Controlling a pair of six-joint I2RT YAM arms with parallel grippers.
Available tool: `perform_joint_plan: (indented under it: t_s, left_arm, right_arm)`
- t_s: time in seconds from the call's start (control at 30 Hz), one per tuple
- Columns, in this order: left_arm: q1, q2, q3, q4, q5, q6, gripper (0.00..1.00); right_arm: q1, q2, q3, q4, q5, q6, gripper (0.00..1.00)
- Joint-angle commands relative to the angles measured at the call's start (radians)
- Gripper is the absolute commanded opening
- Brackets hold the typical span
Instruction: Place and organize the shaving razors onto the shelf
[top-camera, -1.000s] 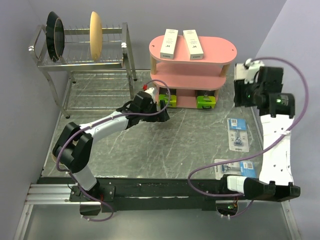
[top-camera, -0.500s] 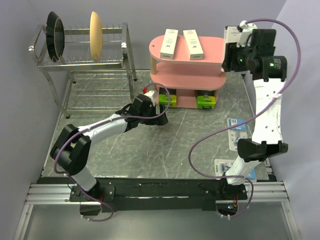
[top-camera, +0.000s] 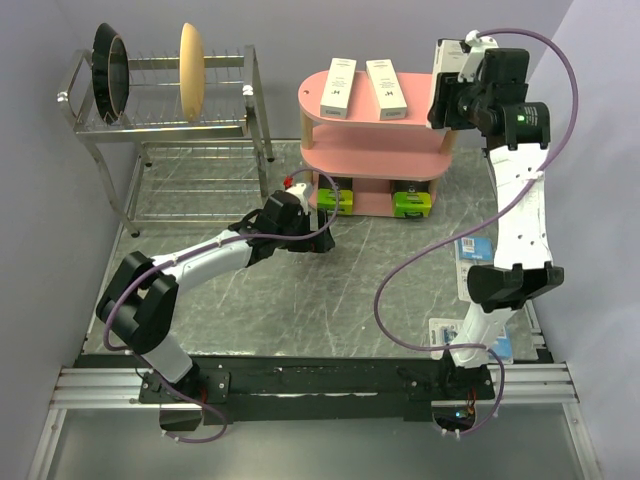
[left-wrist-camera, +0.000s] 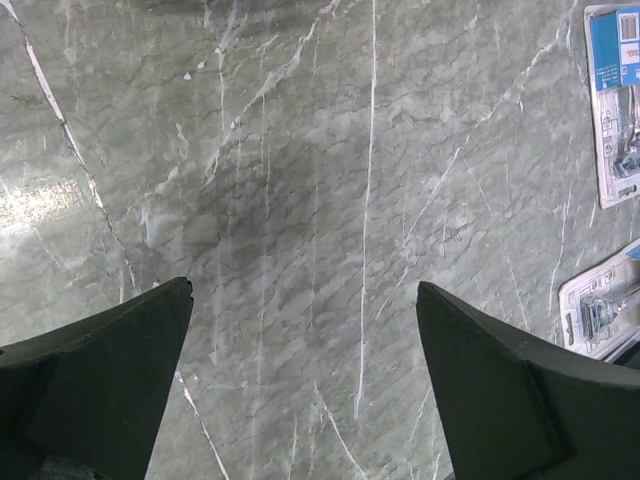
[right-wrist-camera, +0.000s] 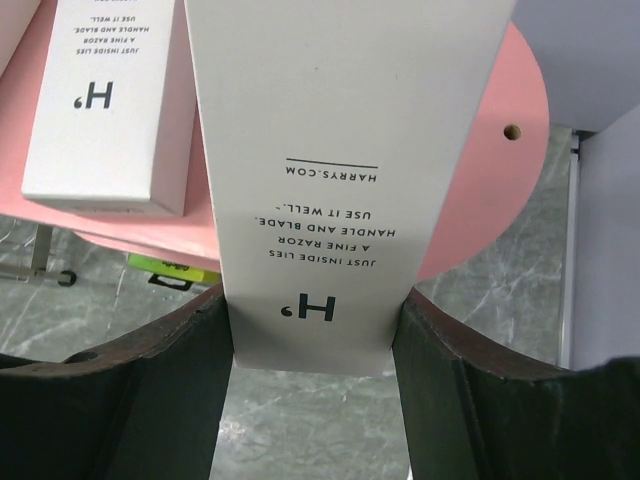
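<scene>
- Shaving razors sit in several spots. The left white box (top-camera: 338, 86) and the middle white box (top-camera: 386, 88) lie side by side on the top board of the pink shelf (top-camera: 440, 100), in the upper middle of the overhead frame.
- The held white box (right-wrist-camera: 305, 170) is clamped between the fingers of the right gripper (right-wrist-camera: 315, 330) at its lower end, near the printed "H'" mark. The rest of the box reaches out over the rounded right end of the top board. Whether it touches the board cannot be told.
- On the bottom tier, the left lime-green box (top-camera: 338, 201) and the right lime-green box (top-camera: 412, 203) stand near the front edge, well apart.
- The upper blister pack (top-camera: 472, 252) and the lower blister pack (top-camera: 441, 330) lie flat on the bench (top-camera: 300, 300) at the lower right, both partly hidden by the right arm.
- The left gripper (left-wrist-camera: 305, 350) hangs over bare bench just in front of the shelf's left end. Its fingers are spread wide with nothing between them.
- A metal rack (top-camera: 160, 120) with upright dishes stands at the upper left.
</scene>
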Motion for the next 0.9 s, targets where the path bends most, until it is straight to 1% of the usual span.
perform_joint_plan:
  t_s: [0.0,0.13,0.23,0.3,0.33,0.4,0.43,0.5,0.53,0.57,0.63,0.73,0.77,0.8,0.87]
  left_arm:
    - [-0.005,-0.021,0.009,0.038,-0.003,0.010,0.99]
    - [-0.005,-0.012,0.015,0.038,0.001,0.007,0.99]
    - [-0.005,-0.009,0.020,0.038,0.003,0.005,1.00]
    - [-0.005,-0.007,0.022,0.039,0.001,0.005,1.00]
    - [-0.005,-0.007,0.022,0.040,0.001,0.007,0.99]
    - [-0.005,-0.006,0.022,0.041,0.003,0.007,0.99]
    - [-0.005,-0.006,0.022,0.040,0.001,0.007,0.99]
    - [-0.005,-0.003,0.022,0.041,0.004,0.005,0.99]
    - [-0.005,-0.001,0.025,0.044,0.006,0.004,1.00]
    - [-0.005,0.000,0.025,0.044,0.006,0.002,1.00]
    - [-0.005,0.000,0.025,0.047,0.009,0.001,0.99]
    - [-0.005,-0.006,0.022,0.050,0.009,-0.001,0.99]
    - [-0.005,-0.007,0.019,0.049,0.009,-0.001,0.99]
    - [-0.005,-0.010,0.017,0.050,0.009,-0.001,1.00]
    - [-0.005,-0.013,0.011,0.053,0.011,-0.001,0.99]
  right_arm:
    - [0.010,0.020,0.045,0.087,0.017,0.014,0.49]
    - [0.016,0.048,0.048,0.107,0.042,0.017,0.49]
    - [0.019,0.065,0.048,0.099,0.051,0.017,0.52]
    - [0.020,0.064,0.042,0.102,0.056,0.023,0.57]
    - [0.020,0.059,0.037,0.107,0.063,0.028,0.64]
    - [0.020,0.048,0.027,0.133,0.068,0.043,0.69]
    - [0.019,0.038,0.025,0.143,0.068,0.043,0.74]
    - [0.020,0.021,0.016,0.189,0.075,0.082,0.79]
    - [0.019,-0.002,0.010,0.209,0.080,0.086,0.84]
    - [0.019,-0.016,0.002,0.258,0.101,0.101,0.86]
    - [0.019,-0.065,-0.035,0.313,0.096,0.114,0.90]
    - [0.020,-0.131,-0.093,0.399,0.053,0.129,0.91]
    - [0.024,-0.148,-0.119,0.451,0.040,0.134,0.91]
    - [0.040,-0.177,-0.177,0.476,0.022,0.126,0.91]
    - [0.074,-0.188,-0.213,0.507,0.026,0.083,0.91]
